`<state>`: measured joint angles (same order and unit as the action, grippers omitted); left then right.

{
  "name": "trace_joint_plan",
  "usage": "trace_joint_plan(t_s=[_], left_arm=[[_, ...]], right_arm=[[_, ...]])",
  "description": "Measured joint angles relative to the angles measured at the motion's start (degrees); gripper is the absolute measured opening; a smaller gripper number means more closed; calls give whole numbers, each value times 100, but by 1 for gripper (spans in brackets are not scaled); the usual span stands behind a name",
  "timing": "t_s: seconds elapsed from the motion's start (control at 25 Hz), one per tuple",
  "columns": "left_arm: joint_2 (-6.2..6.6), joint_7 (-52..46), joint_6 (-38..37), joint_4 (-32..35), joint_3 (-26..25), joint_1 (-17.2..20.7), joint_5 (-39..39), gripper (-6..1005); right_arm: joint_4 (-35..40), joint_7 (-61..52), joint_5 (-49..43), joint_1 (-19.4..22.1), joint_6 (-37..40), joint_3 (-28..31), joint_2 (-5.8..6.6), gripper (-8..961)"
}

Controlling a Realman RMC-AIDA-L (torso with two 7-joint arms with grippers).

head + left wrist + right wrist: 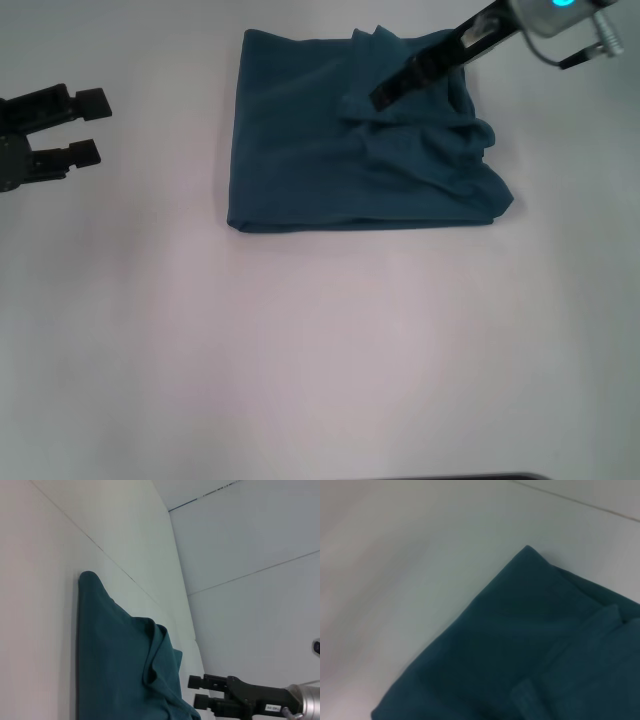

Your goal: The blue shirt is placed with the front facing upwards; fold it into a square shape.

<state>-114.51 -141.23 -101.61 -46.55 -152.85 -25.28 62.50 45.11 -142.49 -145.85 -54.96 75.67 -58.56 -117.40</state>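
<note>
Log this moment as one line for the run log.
blue shirt: folded, right side rumpled | right gripper: over shirt | left gripper: open, off shirt

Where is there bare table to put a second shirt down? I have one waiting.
The widest bare stretch of table lies in front of the blue shirt, toward the robot. Another patch lies between the shirt and the open left pincer. It is crowded around the right pincer, over the shirt's rumpled right side.

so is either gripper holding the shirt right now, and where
Cannot tell for the right gripper, low over the blue shirt's rumpled right side. Left gripper is open, holding nothing.
</note>
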Motion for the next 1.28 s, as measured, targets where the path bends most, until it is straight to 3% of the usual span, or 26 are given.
trace_joint_plan(t_s=[0.12,0.4,0.84,1.2,1.28], left_arm=[[1,-23,-16,-13,-3,7,4,946],[8,-28,-60,-10,-36,35,7,946],[9,-7,-44,6,-43,23,9,946],[2,5,-32,6,-43,-6,8,946],[1,4,-29,6,-39,-13,8,945]], right_arm=[[-7,15,-206,-94,-217,-171,-164,721],[-169,-82,-141,-229,-786,-844,-260,734],[-864,-640,-124,-566,-1758,-1916,-293,712],[-828,-987,-162,-529,-1743,-1969,-241,694],[-821,-982,-206,-532,-1684,-1976,-238,606]])
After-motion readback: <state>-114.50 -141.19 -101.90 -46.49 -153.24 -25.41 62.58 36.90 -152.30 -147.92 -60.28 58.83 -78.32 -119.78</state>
